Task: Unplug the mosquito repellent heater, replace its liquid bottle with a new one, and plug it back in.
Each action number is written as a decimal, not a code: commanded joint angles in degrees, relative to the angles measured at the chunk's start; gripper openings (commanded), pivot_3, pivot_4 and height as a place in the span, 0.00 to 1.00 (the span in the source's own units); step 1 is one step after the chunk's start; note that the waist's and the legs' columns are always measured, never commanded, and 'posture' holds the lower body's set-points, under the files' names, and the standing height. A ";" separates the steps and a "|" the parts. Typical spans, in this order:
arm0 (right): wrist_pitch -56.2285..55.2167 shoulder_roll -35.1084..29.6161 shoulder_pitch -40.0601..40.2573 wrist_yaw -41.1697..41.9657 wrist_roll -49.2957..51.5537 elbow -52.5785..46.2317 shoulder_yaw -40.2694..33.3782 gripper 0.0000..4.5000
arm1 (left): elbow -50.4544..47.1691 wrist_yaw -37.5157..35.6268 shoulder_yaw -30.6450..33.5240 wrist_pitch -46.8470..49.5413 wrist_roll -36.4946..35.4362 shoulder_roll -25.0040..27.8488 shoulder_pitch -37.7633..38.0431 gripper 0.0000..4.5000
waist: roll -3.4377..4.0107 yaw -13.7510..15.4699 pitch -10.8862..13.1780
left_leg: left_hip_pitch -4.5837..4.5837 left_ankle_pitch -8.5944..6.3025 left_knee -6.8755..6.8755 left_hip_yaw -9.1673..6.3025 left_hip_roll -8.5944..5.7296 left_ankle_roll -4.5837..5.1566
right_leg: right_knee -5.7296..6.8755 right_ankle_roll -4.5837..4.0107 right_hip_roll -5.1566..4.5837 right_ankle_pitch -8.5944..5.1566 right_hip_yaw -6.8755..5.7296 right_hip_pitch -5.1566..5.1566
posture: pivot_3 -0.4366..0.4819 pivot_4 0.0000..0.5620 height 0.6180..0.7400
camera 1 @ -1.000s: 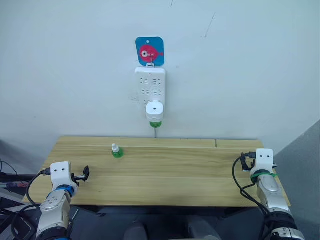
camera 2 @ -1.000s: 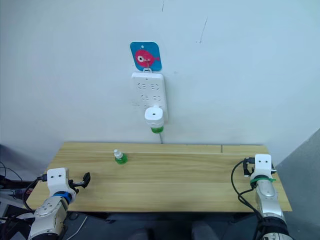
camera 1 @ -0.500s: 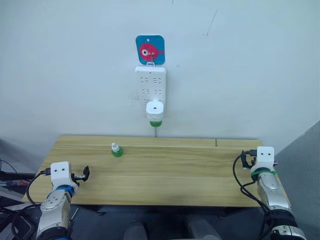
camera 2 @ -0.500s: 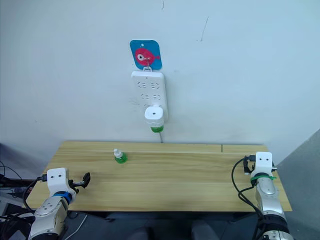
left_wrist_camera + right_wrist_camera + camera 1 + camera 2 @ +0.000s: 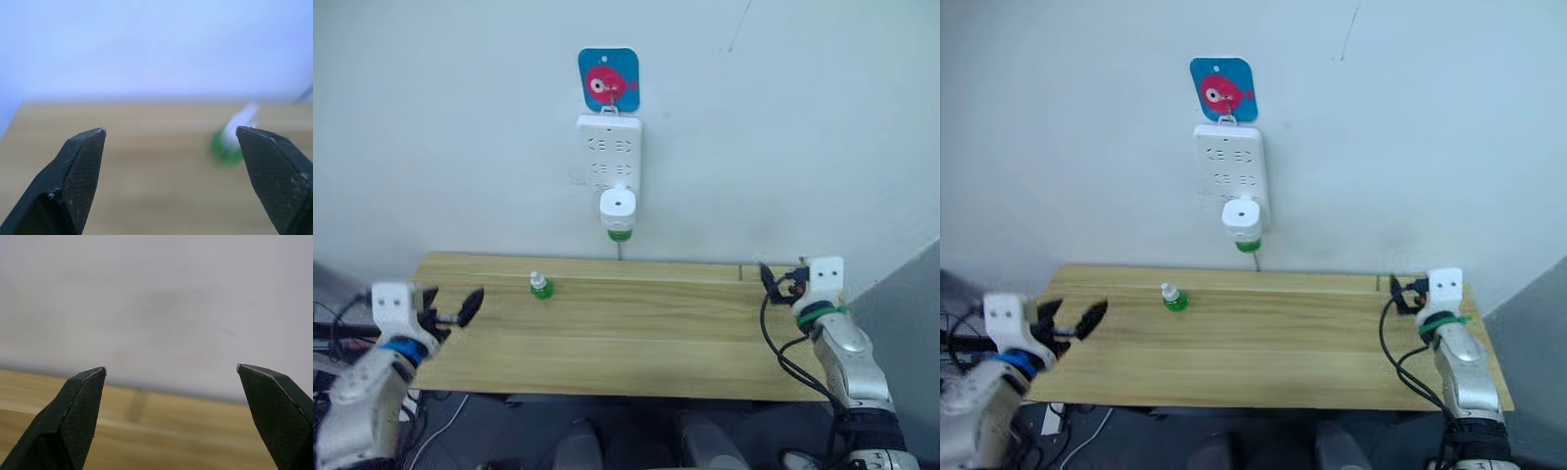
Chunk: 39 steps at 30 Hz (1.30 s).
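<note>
Here the left gripper [image 5: 450, 311] hangs with fingers spread wide at the table's [image 5: 636, 343] left end. The small bottle [image 5: 540, 287] stands near the back edge. Above it, the heater [image 5: 618, 214] sits plugged into the power strip [image 5: 608, 150]. The right gripper [image 5: 773, 282], fingers wide, is over the table's right back corner.

We see a plain white wall [image 5: 460, 127] with a few faint scuff marks, evenly lit. A light wooden table [image 5: 636, 338] stands flush against it, its planks running crosswise. At the right edge, a grey surface [image 5: 911, 323] slants up. Below the table the floor is dark.
</note>
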 commanded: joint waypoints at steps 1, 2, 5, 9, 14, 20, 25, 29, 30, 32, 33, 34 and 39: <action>7.32 -0.05 -2.42 3.74 4.89 -11.27 3.21 1.00 | -5.67 -4.91 -1.00 6.77 -5.33 4.68 -5.79 0.80 | 0.09 0.60 0.21 | -0.11 0.00 0.01 0.01 -0.03 0.00 | -0.01 0.04 0.00 0.02 0.01 -0.10 | 0.53 0.36 1.00; 9.26 0.09 -3.34 4.14 5.77 -13.32 4.10 1.00 | -5.89 -5.89 -2.46 8.13 -5.41 5.86 -8.27 0.72 | 0.15 0.74 0.28 | -0.27 0.00 0.02 0.00 -0.05 0.00 | -0.01 0.28 0.00 0.15 -0.01 -0.24 | 0.53 0.36 1.00; 14.71 0.50 -6.86 5.33 8.42 -18.89 6.89 1.00 | -4.14 -9.44 -7.90 11.02 -5.39 7.49 -18.40 0.66 | 0.19 1.43 0.50 | -0.64 -0.02 0.05 -0.07 -0.11 -0.03 | -0.07 0.30 0.00 0.16 -0.11 -0.49 | 0.52 0.37 1.00; 20.73 1.19 -9.21 5.41 11.93 -25.41 8.96 1.00 | 1.67 -13.84 -13.92 10.88 -2.73 6.76 -28.31 0.66 | 0.20 2.20 0.52 | -1.05 -0.02 0.06 -0.13 -0.09 -0.04 | -0.03 0.17 0.04 0.28 -0.22 -0.90 | 0.49 0.37 1.00; 26.20 1.57 -11.65 4.63 14.18 -31.71 11.16 1.00 | 12.39 -21.11 -20.73 6.94 1.48 3.85 -40.00 0.66 | 0.21 2.32 0.53 | -1.58 -0.02 0.08 -0.28 -0.05 -0.05 | 0.06 0.14 0.10 0.30 -0.43 -1.42 | 0.47 0.37 1.00; 31.93 3.41 -16.77 3.20 18.48 -35.56 11.12 1.00 | 30.15 -30.29 -26.80 -2.18 8.53 -1.26 -53.00 0.66 | 0.22 2.11 0.56 | -1.68 -0.03 0.22 -0.31 -0.06 -0.04 | 0.13 0.13 0.11 0.31 -0.45 -1.47 | 0.43 0.38 1.00; 34.78 3.58 -19.36 2.37 20.33 -36.93 10.87 1.00 | 42.47 -35.15 -28.63 -9.44 13.16 -4.47 -60.03 0.66 | 0.21 1.90 0.57 | -1.71 -0.03 0.39 -0.32 -0.08 -0.03 | 0.27 0.14 0.11 0.30 -0.44 -1.46 | 0.38 0.38 1.00; 35.37 3.84 -18.55 1.08 20.42 -37.61 10.32 1.00 | 49.44 -37.97 -29.15 -13.89 16.06 -6.28 -63.75 0.66 | 0.20 1.51 0.59 | -1.72 -0.03 0.51 -0.40 -0.08 -0.02 | 0.40 0.14 0.12 0.30 -0.49 -1.46 | 0.37 0.38 1.00; 35.21 3.50 -17.68 1.21 20.18 -37.80 10.35 1.00 | 50.96 -38.37 -29.12 -15.00 16.75 -6.69 -64.63 0.66 | 0.20 1.45 0.59 | -1.77 -0.04 0.62 -0.45 -0.08 -0.02 | 0.45 0.14 0.13 0.30 -0.54 -1.46 | 0.37 0.38 1.00; 34.67 2.84 -15.68 1.56 19.83 -38.07 10.20 1.00 | 54.01 -38.76 -29.01 -16.95 18.08 -7.49 -66.59 0.66 | 0.17 1.42 0.62 | -1.82 -0.04 0.78 -0.49 -0.08 -0.01 | 0.52 0.15 0.12 0.30 -0.56 -1.46 | 0.36 0.38 1.00; 34.36 2.54 -14.79 1.73 19.69 -38.18 10.10 1.00 | 55.53 -38.74 -28.91 -17.85 18.76 -7.74 -67.53 0.66 | 0.15 1.42 0.65 | -1.85 -0.04 0.83 -0.51 -0.08 -0.01 | 0.55 0.15 0.12 0.29 -0.57 -1.46 | 0.36 0.38 1.00; 34.09 2.23 -14.06 1.86 19.52 -38.30 10.07 1.00 | 56.90 -38.83 -28.88 -18.85 19.54 -7.76 -68.31 0.66 | 0.14 1.39 0.71 | -1.87 -0.04 0.91 -0.55 -0.10 -0.01 | 0.58 0.16 0.13 0.29 -0.59 -1.44 | 0.35 0.37 1.00; 32.97 1.51 -12.44 1.57 18.62 -38.45 10.37 1.00 | 61.75 -39.73 -28.09 -21.57 21.57 -8.08 -70.80 0.66 | 0.05 0.88 1.10 | -1.86 -0.02 1.09 -0.60 -0.14 -0.02 | 0.84 0.32 0.13 0.21 -0.58 -1.43 | 0.35 0.38 1.00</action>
